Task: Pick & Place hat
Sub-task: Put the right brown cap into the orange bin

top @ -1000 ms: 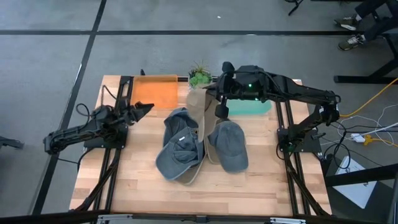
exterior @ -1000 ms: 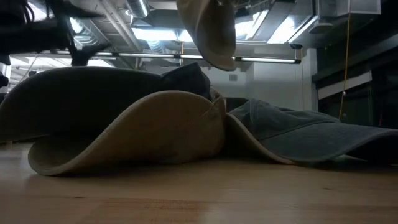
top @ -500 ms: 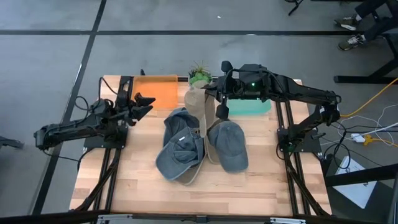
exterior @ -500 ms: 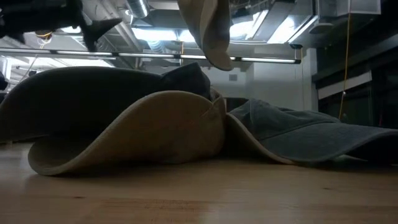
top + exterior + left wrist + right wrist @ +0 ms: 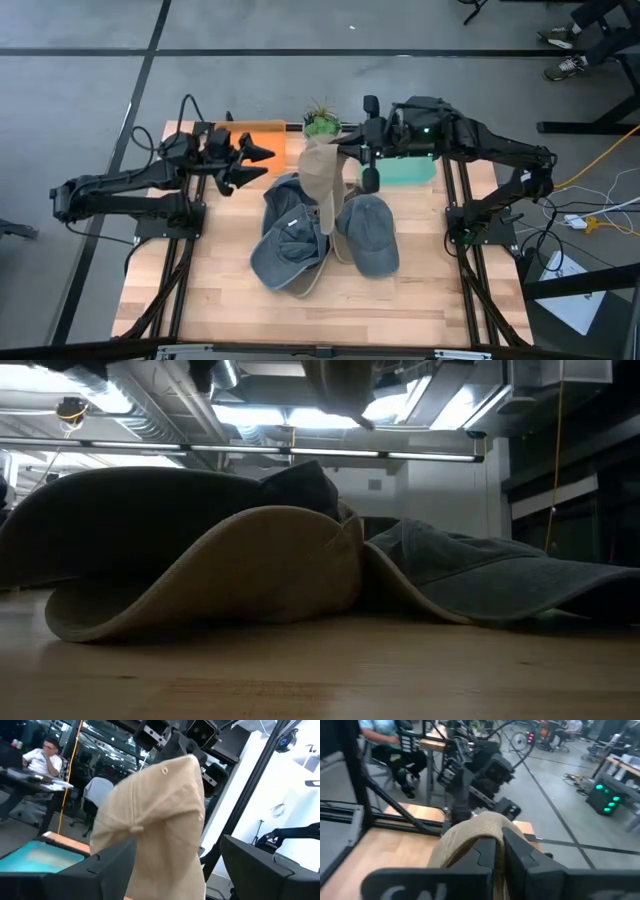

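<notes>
A tan cap (image 5: 320, 180) hangs in the air over the far middle of the table, held by my right gripper (image 5: 342, 152), which is shut on it. In the left wrist view its crown (image 5: 160, 815) fills the middle. My left gripper (image 5: 258, 158) is open and raised, level with the cap and just to its left. Its fingers (image 5: 112, 867) stand apart in front of the cap without touching. Below lies a pile of caps: two blue-grey ones (image 5: 288, 240) (image 5: 368, 232) resting on a tan brim (image 5: 210, 575). My right gripper pinches the upper part of the tan cap's crown (image 5: 467, 832) between its two fingers (image 5: 492, 852), coming level from the table's right. The cloth bulges over the fingers as a fold. The cap is lifted clear and hangs below the hold, its lower end (image 5: 325, 222) above the pile.
An orange mat (image 5: 262, 133) lies at the far left of the table and a teal mat (image 5: 408, 170) at the far right, with a small plant (image 5: 320, 122) between them. People sit in the room beyond. The nearest strip of the wooden table (image 5: 300, 310) holds nothing.
My left arm has risen and swung toward the table's right and far side, bringing its open gripper up beside the hanging tan cap. My right gripper has lifted the cap higher; in the low view its lower end has climbed almost out of the picture.
</notes>
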### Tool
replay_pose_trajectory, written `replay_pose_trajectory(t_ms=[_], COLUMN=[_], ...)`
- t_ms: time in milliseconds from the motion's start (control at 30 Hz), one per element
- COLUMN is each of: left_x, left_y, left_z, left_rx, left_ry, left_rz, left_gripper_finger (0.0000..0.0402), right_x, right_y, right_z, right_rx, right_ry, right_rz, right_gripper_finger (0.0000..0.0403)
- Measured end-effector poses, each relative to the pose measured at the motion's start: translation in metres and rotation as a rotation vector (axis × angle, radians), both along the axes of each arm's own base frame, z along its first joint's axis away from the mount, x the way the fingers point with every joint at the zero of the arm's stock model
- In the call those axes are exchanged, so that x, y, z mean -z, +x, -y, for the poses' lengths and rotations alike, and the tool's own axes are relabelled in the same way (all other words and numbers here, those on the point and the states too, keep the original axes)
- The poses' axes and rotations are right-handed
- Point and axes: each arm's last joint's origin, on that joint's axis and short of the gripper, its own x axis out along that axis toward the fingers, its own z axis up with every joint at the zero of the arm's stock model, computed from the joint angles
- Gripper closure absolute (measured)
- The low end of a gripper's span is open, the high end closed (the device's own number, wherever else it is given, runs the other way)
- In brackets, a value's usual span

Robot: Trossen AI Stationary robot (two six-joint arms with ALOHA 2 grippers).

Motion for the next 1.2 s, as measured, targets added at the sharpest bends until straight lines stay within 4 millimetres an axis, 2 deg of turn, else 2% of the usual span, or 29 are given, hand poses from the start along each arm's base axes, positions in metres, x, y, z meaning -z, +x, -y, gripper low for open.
replay_pose_trajectory(t_ms=[167,400,567,833,1033,1200], left_x=[-0.012,-0.012,-0.014,-0.023,-0.021,-0.024], left_y=[0.011,0.031,0.039,0.051,0.068,0.080], left_z=[-0.004,-0.010,-0.016,-0.023,-0.019,-0.016], left_rx=[-0.027,-0.068,-0.069,-0.166,-0.206,-0.316], left_ry=[0.088,0.329,0.509,0.740,0.819,0.901], left_rz=[0.018,0.011,0.058,0.073,0.049,0.036], left_gripper_finger=[0.0119,0.0119,0.0119,0.0119,0.0119,0.0119], right_x=[-0.011,-0.019,-0.020,-0.023,-0.023,-0.020], right_y=[-0.008,-0.008,-0.008,-0.007,-0.007,-0.004], right_z=[-0.003,-0.005,-0.004,-0.001,0.000,0.000], right_rx=[-0.075,-0.156,-0.148,-0.016,0.012,0.013], right_ry=[0.010,0.007,0.006,0.040,0.066,0.066], right_rz=[0.076,0.160,0.167,0.199,0.201,0.190], right_gripper_finger=[0.0386,0.0384,0.0384,0.0383,0.0384,0.0383])
